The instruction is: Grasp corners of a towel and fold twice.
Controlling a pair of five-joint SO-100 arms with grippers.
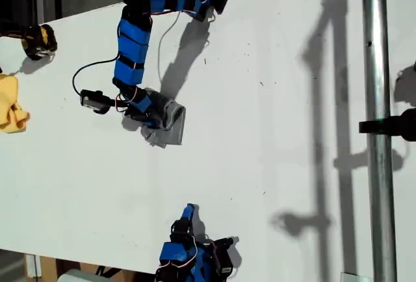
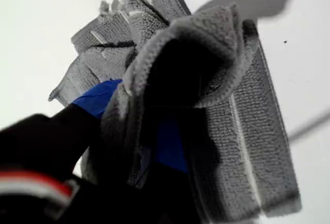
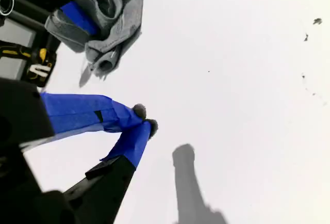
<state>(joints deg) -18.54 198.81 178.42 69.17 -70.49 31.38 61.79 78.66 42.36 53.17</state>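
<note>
**Two blue arms, one bunched grey towel**

Two blue SO-100 arms are working over a white tabletop [image 1: 273, 139]. My first gripper [image 1: 156, 114] is reaching down from the upper edge of the exterior view and is clamping the thin grey striped towel [image 1: 168, 125], which is lying crumpled in a small heap on the table, left of centre in that view. In the first wrist view the towel [image 2: 216, 95] is draping in thick folds over the blue-taped fingers [image 2: 95, 97], with one fringed edge poking out behind (no single corner can be picked out).

My second gripper [image 1: 188, 212] is sitting near the lower edge of the exterior view, well apart from the towel. Its blue-taped fingertips [image 3: 136, 111] are pressing together, holding nothing, and the towel [image 3: 116, 15] is showing beyond them.

A small yellow cloth [image 1: 11, 103] is lying at the exterior view's left edge, far from both grippers. A metal pole [image 1: 378, 132] is running down the exterior view's right side.
</note>
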